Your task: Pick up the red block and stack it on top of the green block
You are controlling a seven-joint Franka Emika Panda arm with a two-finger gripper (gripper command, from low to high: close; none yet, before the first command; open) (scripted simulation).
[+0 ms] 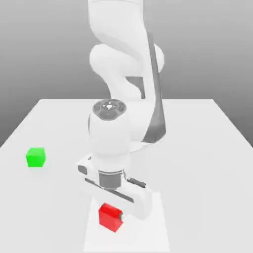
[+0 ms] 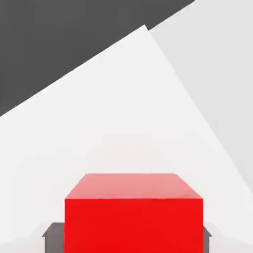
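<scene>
Red block (image 2: 133,220) gripped between the hand's (image 1: 114,213) fingers, green block (image 1: 35,157) well apart.

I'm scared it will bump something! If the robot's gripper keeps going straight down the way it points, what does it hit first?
The gripper points down with the red block already between its fingers, so next it would probably meet the white table under the block. The green block sits well off to the side.

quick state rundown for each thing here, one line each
red block: on the table, between the gripper's fingers, not lifted
green block: on the table toward the exterior view's left, apart from the arm, nothing on top
gripper: lowered over the red block, fingers against its two sides
table: white, bears both blocks
</scene>
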